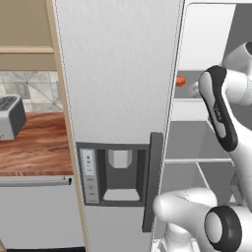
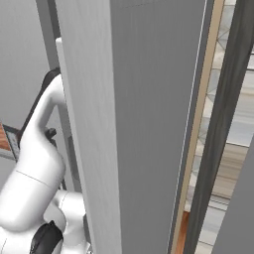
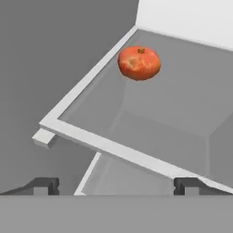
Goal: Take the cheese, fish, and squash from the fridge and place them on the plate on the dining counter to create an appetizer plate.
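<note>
Nearest you, the pincer: two dark tips spread wide, nothing between them. Past them, the white front rail of a clear glass fridge shelf crosses the hand view on a slant. The squash, a small round orange-brown lump, sits on that shelf towards its back corner, at about 12 to 1 o'clock from the pincer, well apart. No long axis to align with; drive straight in over the rail.

Left base view faces the fridge front closely; right base view hugs its open door edge; hand view looks along a shelf at the squash.
</note>
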Robot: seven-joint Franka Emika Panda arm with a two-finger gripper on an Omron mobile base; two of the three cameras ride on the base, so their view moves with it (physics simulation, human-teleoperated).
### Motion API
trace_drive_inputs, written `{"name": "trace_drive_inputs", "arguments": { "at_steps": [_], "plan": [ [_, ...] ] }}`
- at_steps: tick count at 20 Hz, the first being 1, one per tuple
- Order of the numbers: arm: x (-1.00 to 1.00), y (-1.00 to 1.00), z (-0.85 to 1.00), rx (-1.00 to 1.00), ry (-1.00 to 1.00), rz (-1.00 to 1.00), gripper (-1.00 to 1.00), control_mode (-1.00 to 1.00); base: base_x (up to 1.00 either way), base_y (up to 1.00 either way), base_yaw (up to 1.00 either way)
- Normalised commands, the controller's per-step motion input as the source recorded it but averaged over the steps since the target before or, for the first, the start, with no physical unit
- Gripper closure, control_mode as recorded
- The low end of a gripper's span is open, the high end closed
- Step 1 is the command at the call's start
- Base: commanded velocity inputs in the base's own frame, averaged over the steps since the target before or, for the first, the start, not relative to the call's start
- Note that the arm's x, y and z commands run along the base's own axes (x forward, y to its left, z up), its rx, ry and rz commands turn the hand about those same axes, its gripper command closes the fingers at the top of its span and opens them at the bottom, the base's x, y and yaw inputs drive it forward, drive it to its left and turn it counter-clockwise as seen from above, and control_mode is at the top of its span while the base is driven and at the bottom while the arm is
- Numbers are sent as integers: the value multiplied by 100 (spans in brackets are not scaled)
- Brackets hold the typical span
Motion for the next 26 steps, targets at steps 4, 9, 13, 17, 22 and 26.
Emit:
{"name": "trace_drive_inputs", "arguments": {
  "at_steps": [4,9,13,17,22,26],
  "plan": [
    [49,-2,1,0,2,8,-100,-100,0,0,0],
    [38,0,0,0,0,9,-100,-100,0,0,0],
    [36,0,0,0,0,11,-100,-100,0,0,0],
    [36,0,0,0,0,11,-100,-100,0,0,0],
    [37,0,0,0,0,13,-100,-100,0,0,0],
    [29,0,-6,0,0,12,-100,-100,0,0,0]
  ]
}}
